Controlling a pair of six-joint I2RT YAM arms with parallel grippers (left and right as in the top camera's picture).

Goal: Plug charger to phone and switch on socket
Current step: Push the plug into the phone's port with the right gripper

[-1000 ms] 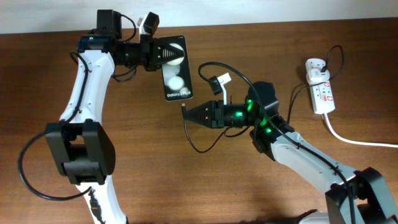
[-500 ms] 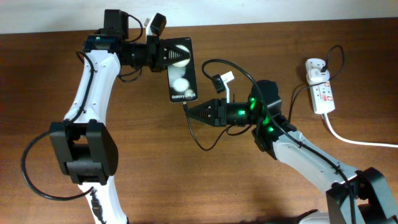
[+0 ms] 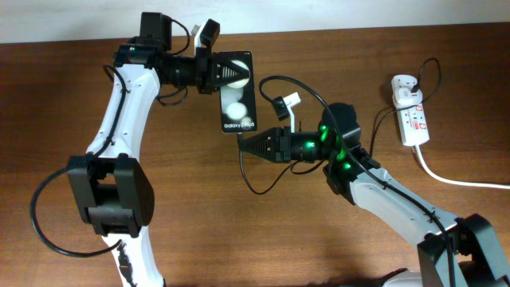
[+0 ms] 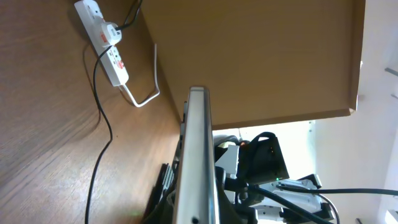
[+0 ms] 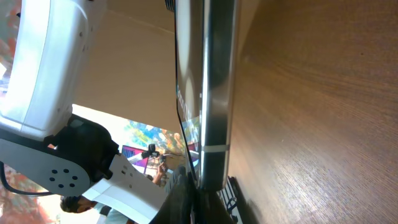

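A brown wood-grain table (image 3: 239,247) lies under both arms. Nearest the robot's base, the right gripper (image 3: 243,146) points left, its black fingers pinched together on the charger (image 3: 253,188), a thin, long black cable with a small plug tip. The slack loops onto the wood below. The tip sits just at the lower short edge of the phone (image 3: 239,97), a small flat black smartphone whose glossy glass face shows round white shapes. Whether the tip has entered the port I cannot tell, since the right wrist view shows only the phone's thin metal edge close ahead. Beyond, the left gripper (image 3: 225,72) is clamped across the phone's upper end. Farthest off, well apart to the right, lies the socket (image 3: 414,121), a white elongated plastic power strip with red markings, with a white adapter (image 3: 405,89) at one end and a thick white cord (image 3: 458,181) trailing away.

The phone is probably light, stiff and slippery, with breakable glass, so it is best gripped by its edges, away from the port. The cable is limp and is best held at the rigid plug, just behind the tip
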